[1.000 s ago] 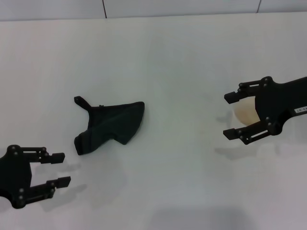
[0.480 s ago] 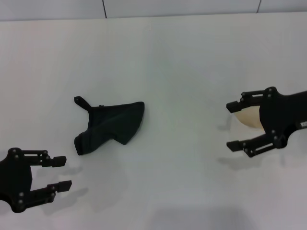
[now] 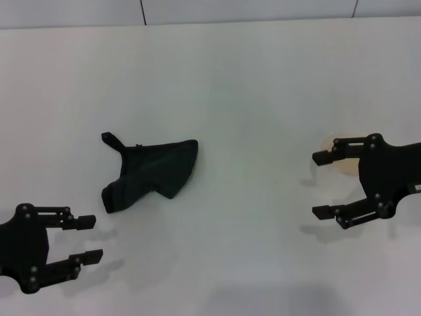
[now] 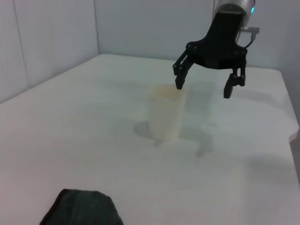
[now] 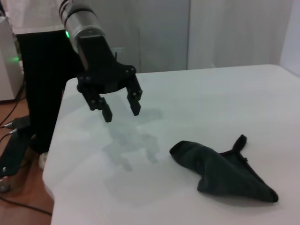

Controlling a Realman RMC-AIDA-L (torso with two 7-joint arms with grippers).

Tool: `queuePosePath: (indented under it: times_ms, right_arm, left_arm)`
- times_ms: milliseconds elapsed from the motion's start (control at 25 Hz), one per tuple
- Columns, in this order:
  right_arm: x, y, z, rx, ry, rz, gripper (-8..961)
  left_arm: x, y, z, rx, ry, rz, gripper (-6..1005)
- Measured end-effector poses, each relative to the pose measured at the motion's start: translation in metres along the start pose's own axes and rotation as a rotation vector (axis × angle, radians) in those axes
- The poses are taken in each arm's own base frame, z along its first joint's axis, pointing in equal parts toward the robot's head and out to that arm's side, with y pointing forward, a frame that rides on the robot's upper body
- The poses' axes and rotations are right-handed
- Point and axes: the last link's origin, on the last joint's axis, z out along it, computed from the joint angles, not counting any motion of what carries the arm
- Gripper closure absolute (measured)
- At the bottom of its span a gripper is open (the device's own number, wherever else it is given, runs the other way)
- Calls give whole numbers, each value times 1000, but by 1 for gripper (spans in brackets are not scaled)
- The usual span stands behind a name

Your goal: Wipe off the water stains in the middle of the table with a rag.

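Apparently no orange-brown stain shows anywhere on the white surface now, so the wiping looks finished, or the blot is simply too faint to pick out; I cannot tell which. The rag lies crumpled left of the middle, its loop tab pointing away from the robot, free of both grippers. What seems left is only for the arms to clear off.

The left gripper hovers low at the near left corner, apart from the rag, its fingers spread and holding nothing. The right gripper sits at the right side, fingers spread wide and empty, with the paper cup standing just beside one fingertip; from the head camera the cup is mostly hidden behind it.

Compared with a second ago, the right gripper has drawn back toward the robot, off the cup it straddled. The left gripper has slid a little nearer too. The rag has not shifted.
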Motion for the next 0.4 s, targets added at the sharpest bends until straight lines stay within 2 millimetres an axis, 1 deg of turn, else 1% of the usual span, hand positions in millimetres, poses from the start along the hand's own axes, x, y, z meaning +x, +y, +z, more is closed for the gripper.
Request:
queuePosePath:
  times_ms: [160,400]
  right_arm:
    - [2,0,-3,22,-29,2,84]
    - [6,-1,-5,45,-28,-10,84]
  left_arm:
    - [0,0,1,-2,3,-4,509]
    - [3,-3,2,-4,4,0,509]
